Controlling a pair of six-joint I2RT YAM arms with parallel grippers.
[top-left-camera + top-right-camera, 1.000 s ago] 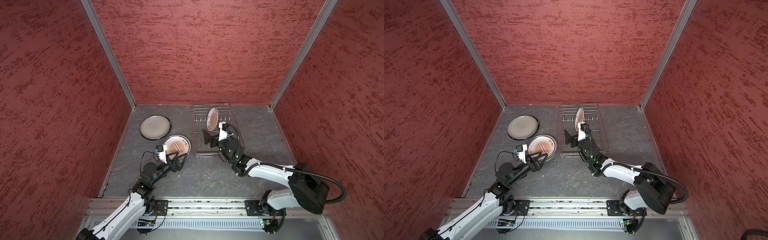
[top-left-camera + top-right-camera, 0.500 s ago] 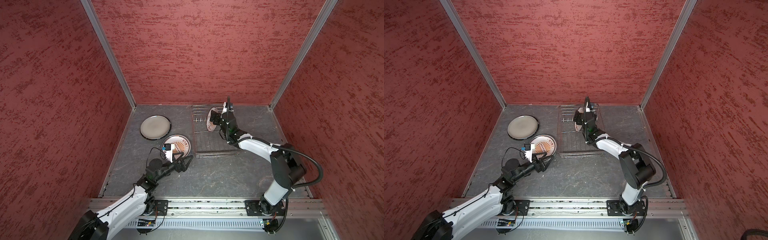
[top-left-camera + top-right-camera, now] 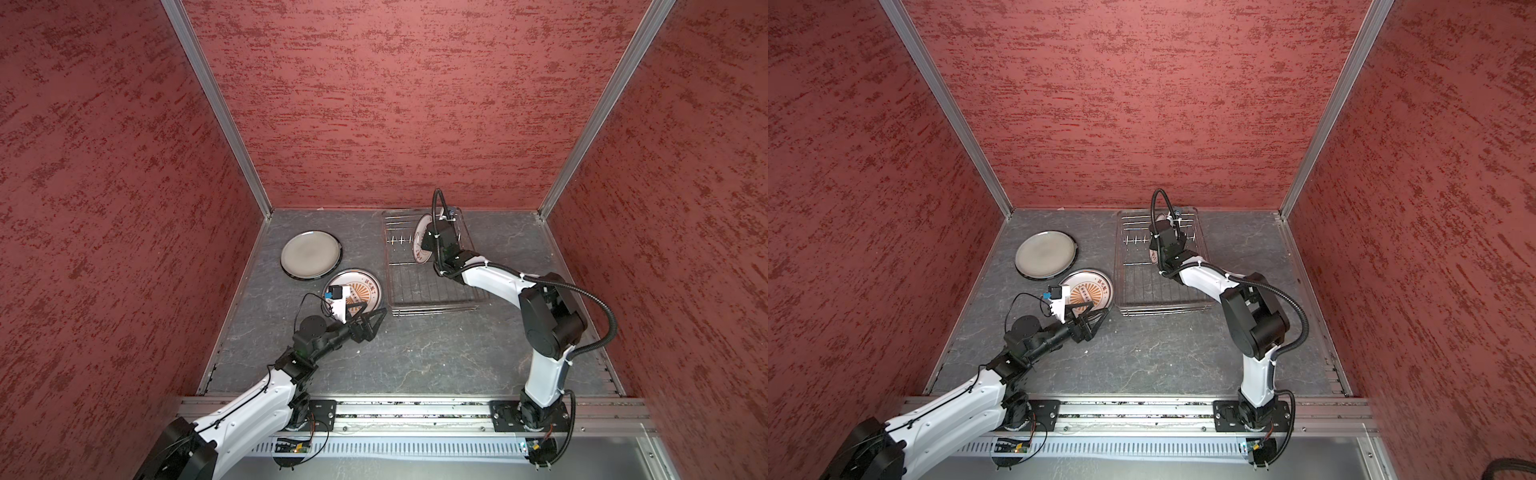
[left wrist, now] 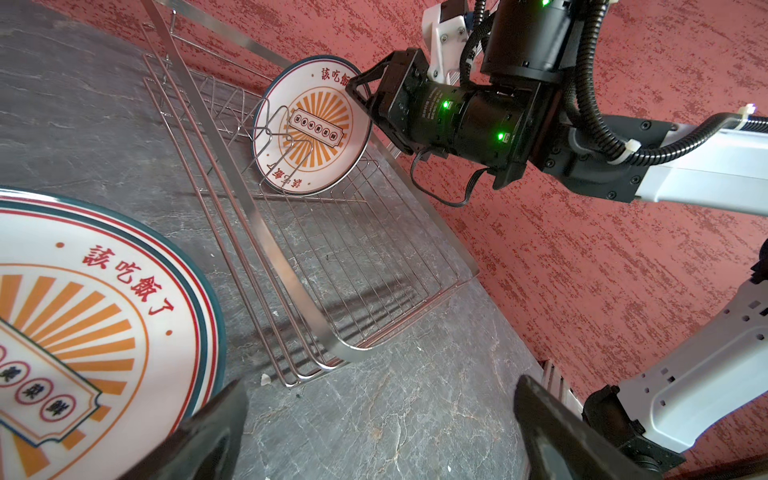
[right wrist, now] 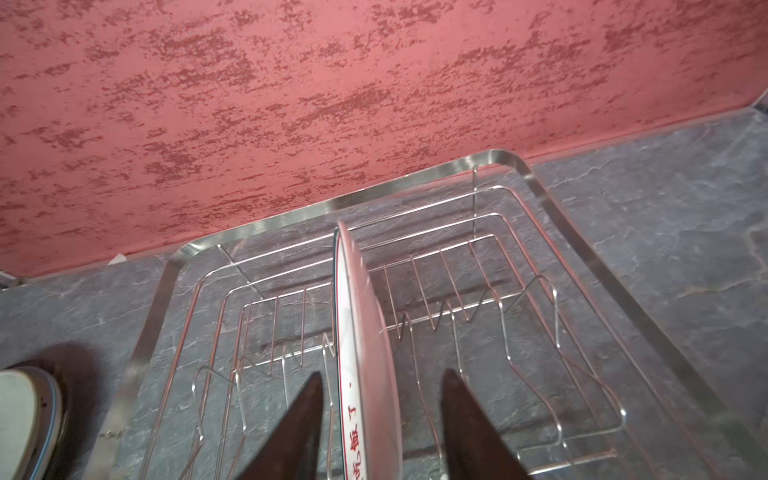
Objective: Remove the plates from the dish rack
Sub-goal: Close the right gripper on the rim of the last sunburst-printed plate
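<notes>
The silver wire dish rack sits at the back middle of the table. One sunburst plate stands on edge in its prongs. My right gripper straddles that plate's rim, one finger on each side with small gaps showing, so it is open. Left of the rack, a grey plate and another sunburst plate lie flat. My left gripper hovers open and empty near the flat sunburst plate.
Red walls enclose the grey stone table on three sides; the rack's far end is close to the back wall. The right arm's elbow rises above the table's right half. A metal rail runs along the front edge.
My right gripper travelled from the rack's front to the standing plate at the back, and its jaws narrowed around the rim. The left gripper shifted slightly right, staying open.
</notes>
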